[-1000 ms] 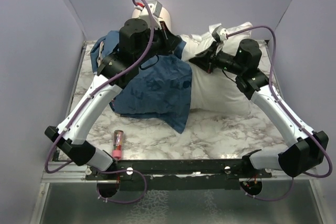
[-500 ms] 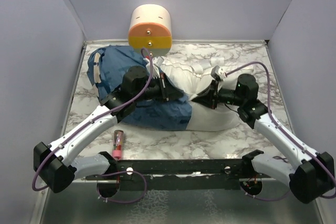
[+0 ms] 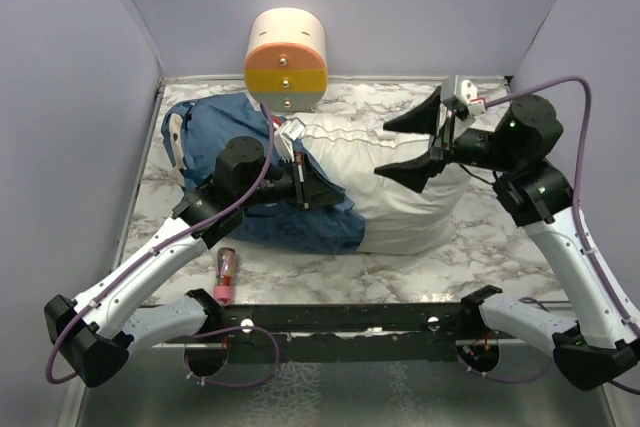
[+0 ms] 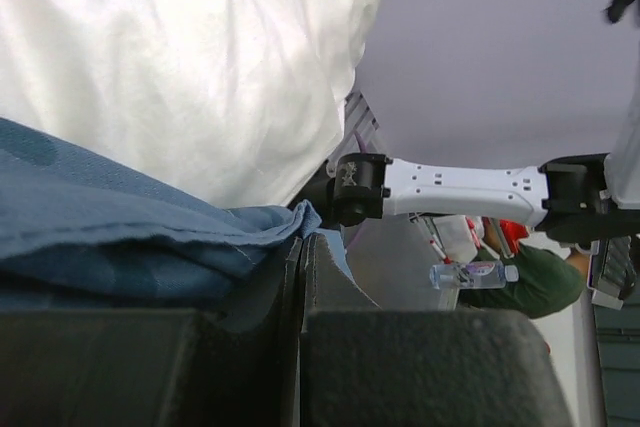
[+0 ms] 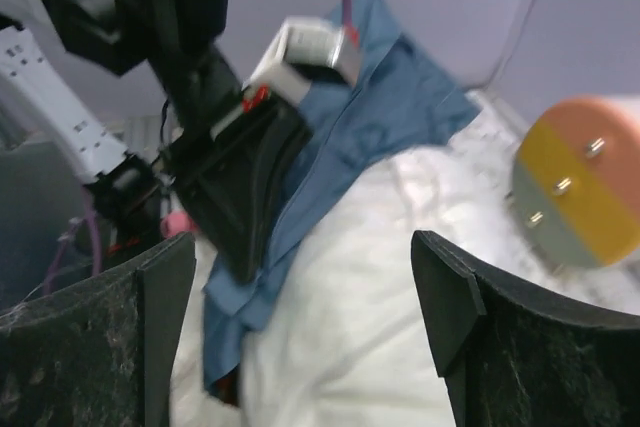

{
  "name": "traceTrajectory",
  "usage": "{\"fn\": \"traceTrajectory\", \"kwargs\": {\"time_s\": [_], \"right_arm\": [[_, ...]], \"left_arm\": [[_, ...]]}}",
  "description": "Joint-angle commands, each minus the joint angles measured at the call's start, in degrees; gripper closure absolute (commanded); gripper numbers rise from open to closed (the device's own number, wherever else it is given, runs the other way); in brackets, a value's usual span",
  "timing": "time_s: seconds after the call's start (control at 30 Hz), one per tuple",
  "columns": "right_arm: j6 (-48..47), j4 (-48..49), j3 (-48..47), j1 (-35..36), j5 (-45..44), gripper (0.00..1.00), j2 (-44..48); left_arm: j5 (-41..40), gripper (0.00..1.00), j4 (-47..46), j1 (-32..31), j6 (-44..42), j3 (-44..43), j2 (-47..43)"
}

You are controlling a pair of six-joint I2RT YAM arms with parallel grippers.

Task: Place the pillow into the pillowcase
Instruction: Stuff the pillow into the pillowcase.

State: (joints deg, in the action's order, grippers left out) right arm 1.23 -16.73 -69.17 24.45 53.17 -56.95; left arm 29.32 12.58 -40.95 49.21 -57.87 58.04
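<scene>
Left tool (image 3: 322, 190) clenched the pillowcase (image 3: 300, 225) hem beside the pillow (image 3: 405, 202); right tool (image 3: 402, 149) hung released above it. With only 1 grip, the mouth could collapse.

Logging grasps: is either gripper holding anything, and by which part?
The left gripper pinches the pillowcase at a cloth edge beside the pillow. The right gripper is open, holding nothing.

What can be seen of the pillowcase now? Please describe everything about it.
The pillowcase is blue cloth, soft and crumpled, with a white strip at its left edge. It lies on the marble table, left of centre, overlapping the left end of the white pillow. The left tool is shut on its edge near the pillow. A cream-and-orange cylinder is just behind it.
</scene>
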Motion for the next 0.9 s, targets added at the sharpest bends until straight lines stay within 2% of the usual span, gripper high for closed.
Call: {"fn": "traceTrajectory", "kwargs": {"time_s": [0.0, 0.1, 0.3, 0.43, 0.47, 0.5, 0.57, 0.6, 0.63, 0.73, 0.87], "right_arm": [[-4.3, -8.1, -9.9, 0.4, -8.8, 0.07, -6.2], [-7.9, -12.6, -12.5, 0.4, -10.7, 0.04, -12.0], [-11.7, -14.7, -9.9, 0.4, -8.1, 0.03, -19.4], [-13.2, -15.9, -7.7, 4.7, -11.2, 0.05, -23.0], [-13.4, -16.3, -7.5, 6.5, -12.2, 0.1, -24.0], [-12.7, -16.5, -7.7, 7.8, -12.5, 0.2, -24.9], [-10.5, -16.2, -8.7, 8.8, -12.4, 0.65, -26.8], [-9.4, -14.9, -9.3, 9.0, -12.4, 0.8, -27.1], [-8.0, -12.6, -9.7, 9.0, -13.2, 0.89, -26.8], [-5.9, -5.4, -14.0, 9.0, -19.4, 0.99, -26.0], [-8.4, -2.8, -28.2, 9.0, -27.5, 0.99, -30.5]], "left_arm": [[5.3, 1.0, 1.2, -0.4, 0.6, 1.2, -0.8], [5.5, 1.0, 1.4, -0.4, 0.6, 1.8, -1.9], [6.2, 1.0, 0.8, -0.4, 1.7, 3.0, -4.7], [6.8, 1.0, 0.4, -0.4, 1.7, 3.0, -5.4], [6.5, 1.0, 0.4, -0.4, 1.4, 2.7, -5.3], [5.5, 1.0, 0.5, -0.4, 0.5, 2.0, -5.2], [2.5, 1.0, -0.1, -0.4, -1.6, -0.3, -4.6], [0.4, 1.0, -1.1, -0.3, -2.7, -1.8, -3.9], [-1.8, 1.0, -2.3, -0.3, -4.1, -3.7, -3.0], [-6.5, 1.0, -6.2, 0.3, -7.9, -11.2, 2.2], [-5.2, 1.0, -10.9, 3.6, -9.8, -25.2, 13.0]]}}
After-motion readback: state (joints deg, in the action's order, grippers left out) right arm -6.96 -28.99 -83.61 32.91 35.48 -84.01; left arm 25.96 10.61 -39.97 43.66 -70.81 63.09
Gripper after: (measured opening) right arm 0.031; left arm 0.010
